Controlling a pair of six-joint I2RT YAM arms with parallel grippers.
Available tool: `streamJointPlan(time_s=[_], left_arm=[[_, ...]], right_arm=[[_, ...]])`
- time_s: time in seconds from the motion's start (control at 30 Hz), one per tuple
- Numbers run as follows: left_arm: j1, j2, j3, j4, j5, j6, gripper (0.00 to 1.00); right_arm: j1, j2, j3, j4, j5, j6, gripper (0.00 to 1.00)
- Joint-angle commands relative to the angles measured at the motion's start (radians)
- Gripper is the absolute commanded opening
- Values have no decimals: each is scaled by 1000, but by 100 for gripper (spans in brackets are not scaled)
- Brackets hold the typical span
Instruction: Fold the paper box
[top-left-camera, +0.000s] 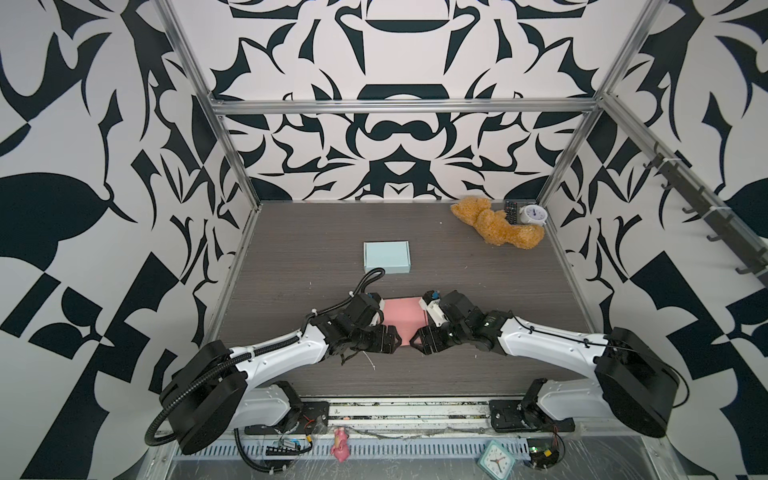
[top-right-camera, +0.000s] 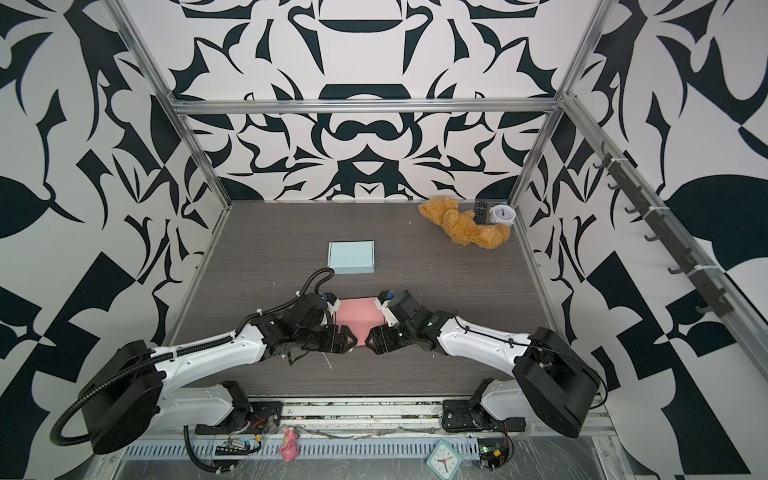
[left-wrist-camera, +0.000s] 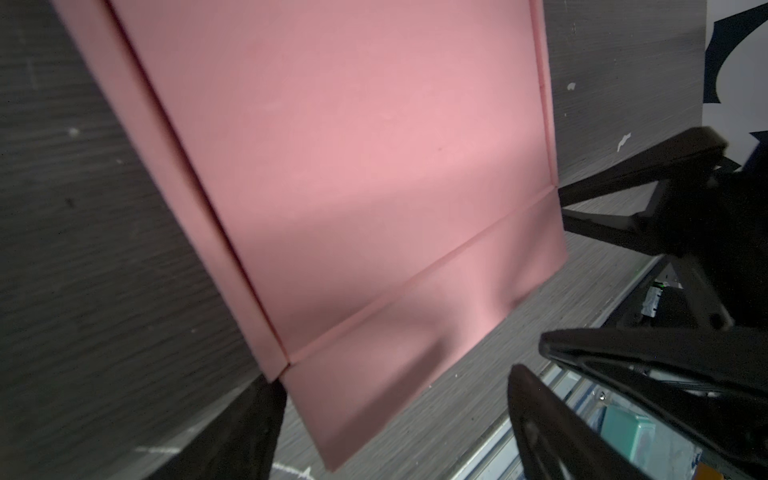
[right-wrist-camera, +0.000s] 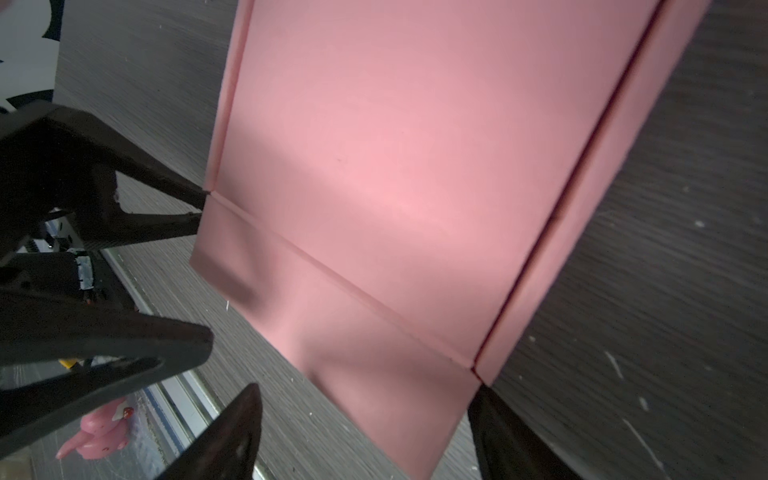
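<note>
The pink paper box (top-left-camera: 405, 312) (top-right-camera: 356, 312) lies flat on the dark wood table near the front, between my two arms. Its creased front flap (left-wrist-camera: 415, 345) (right-wrist-camera: 365, 374) juts toward the table's front edge and looks slightly rumpled. My left gripper (top-left-camera: 395, 338) (left-wrist-camera: 390, 419) is open, its fingers straddling the flap's left corner. Facing it, my right gripper (top-left-camera: 415, 341) (right-wrist-camera: 368, 419) is open too, straddling the flap's right corner. A narrow side flap (left-wrist-camera: 174, 199) (right-wrist-camera: 602, 216) runs along each side of the box. Neither gripper holds anything.
A closed light blue box (top-left-camera: 386, 257) sits behind the pink one. A tan teddy bear (top-left-camera: 498, 226), a remote (top-left-camera: 510, 212) and a white alarm clock (top-left-camera: 533, 215) occupy the back right corner. A pink toy (top-left-camera: 340, 446) and a teal clock (top-left-camera: 496, 459) lie on the front rail.
</note>
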Motion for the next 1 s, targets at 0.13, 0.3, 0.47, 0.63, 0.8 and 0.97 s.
streamJointPlan(time_s=[0.13, 0.3, 0.47, 0.63, 0.8, 0.97], left_arm=[[-5, -1, -17, 13, -9, -5, 81], [-5, 10, -15, 7, -21, -1, 76], [-5, 33, -13, 1, -35, 4, 71], [-5, 54, -13, -6, -49, 12, 68], [-5, 64, -12, -5, -58, 15, 65], [-5, 66, -15, 1, -63, 14, 62]], right_arm=[[11, 0, 0, 9, 38, -9, 80], [12, 16, 5, 12, 47, -15, 79], [11, 25, 7, 12, 58, -20, 78], [13, 33, 6, 15, 66, -23, 77], [12, 40, 11, 18, 73, -28, 76], [13, 44, 10, 17, 82, -32, 75]])
